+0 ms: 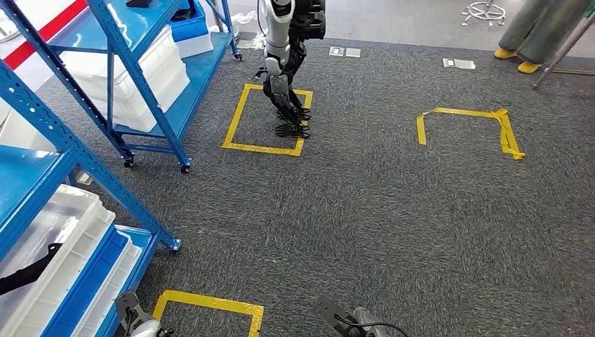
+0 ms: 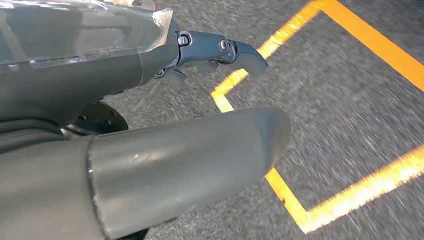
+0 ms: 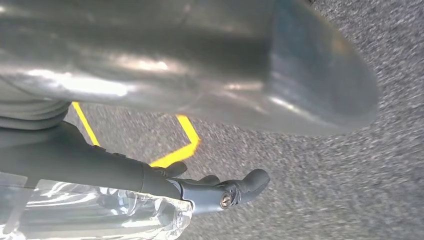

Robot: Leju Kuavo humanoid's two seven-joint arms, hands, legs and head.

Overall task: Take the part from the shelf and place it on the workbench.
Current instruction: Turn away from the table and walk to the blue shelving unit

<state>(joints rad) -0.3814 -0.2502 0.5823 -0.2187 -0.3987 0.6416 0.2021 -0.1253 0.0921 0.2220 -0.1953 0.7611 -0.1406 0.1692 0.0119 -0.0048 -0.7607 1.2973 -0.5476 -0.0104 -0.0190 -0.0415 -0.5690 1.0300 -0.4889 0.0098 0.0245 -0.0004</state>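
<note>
While blurred, carpet shows yellow tape

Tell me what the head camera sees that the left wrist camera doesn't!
The head view alone takes in the blue shelves holding white bins, another robot standing in a yellow tape square, and a person's yellow shoes. The left wrist view alone gives a close look at the left hand, its thick grey thumb and darker fingers holding nothing. Both show grey carpet and yellow floor tape.
</note>
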